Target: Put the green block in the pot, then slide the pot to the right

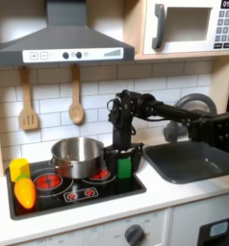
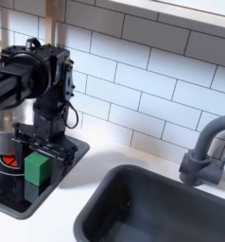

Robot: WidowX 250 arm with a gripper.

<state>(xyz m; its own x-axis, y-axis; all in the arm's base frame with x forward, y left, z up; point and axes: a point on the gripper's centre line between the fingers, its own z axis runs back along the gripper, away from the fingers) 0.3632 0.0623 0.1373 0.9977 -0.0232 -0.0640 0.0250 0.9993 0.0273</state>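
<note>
Toy stovetop (image 1: 88, 195), lower centre: gripper (image 1: 121, 154) is hovering with fingers apart around the block (image 1: 125, 167), right of the pot (image 1: 76, 154). Grasping comes next: closing, lifting.

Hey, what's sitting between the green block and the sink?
Only bare white countertop, seen in the second exterior view: the green block stands at the stove's edge, and the sink starts past that strip.

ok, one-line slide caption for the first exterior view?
WidowX gripper lowered over the green block on the toy stove, silver pot beside it.
</note>
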